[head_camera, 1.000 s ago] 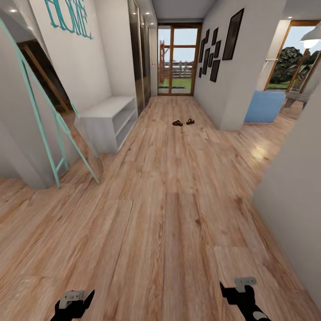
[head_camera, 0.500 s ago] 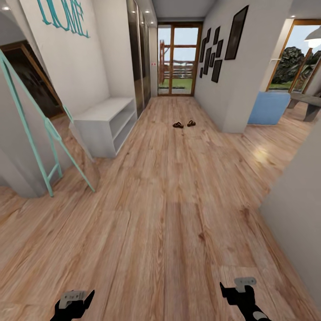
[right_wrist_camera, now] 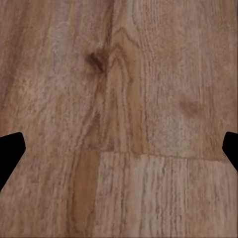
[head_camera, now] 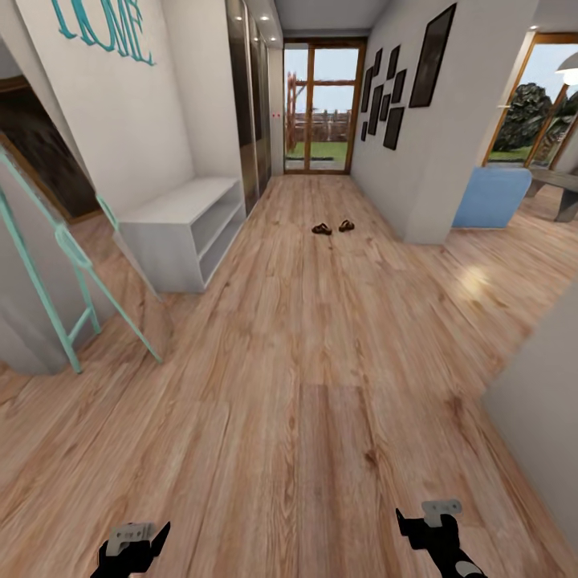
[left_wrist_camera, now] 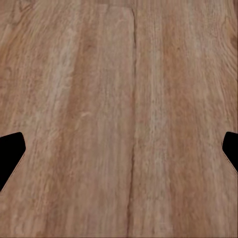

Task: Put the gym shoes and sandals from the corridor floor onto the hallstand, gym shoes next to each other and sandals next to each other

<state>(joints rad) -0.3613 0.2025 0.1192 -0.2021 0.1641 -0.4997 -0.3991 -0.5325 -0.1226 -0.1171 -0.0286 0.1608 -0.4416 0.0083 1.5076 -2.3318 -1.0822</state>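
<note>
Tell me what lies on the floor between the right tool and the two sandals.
Nothing but bare wood-plank floor. In the head view, the stretch from the right tool up the corridor to the two sandals holds no object.

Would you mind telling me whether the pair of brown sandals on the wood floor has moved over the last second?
No. The brown sandals keep their place on the wood-plank floor before the grey wall corner; only the camera advanced.

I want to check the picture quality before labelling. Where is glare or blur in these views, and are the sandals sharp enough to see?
Head view: a bright glare patch lies on the corridor floor at right; the two sandals are far, small and soft, straps not readable; walls lean outward from wide-angle distortion. Left wrist view: even light, slightly blurred wood grain. Right wrist view: the same, a knot visible.
</note>
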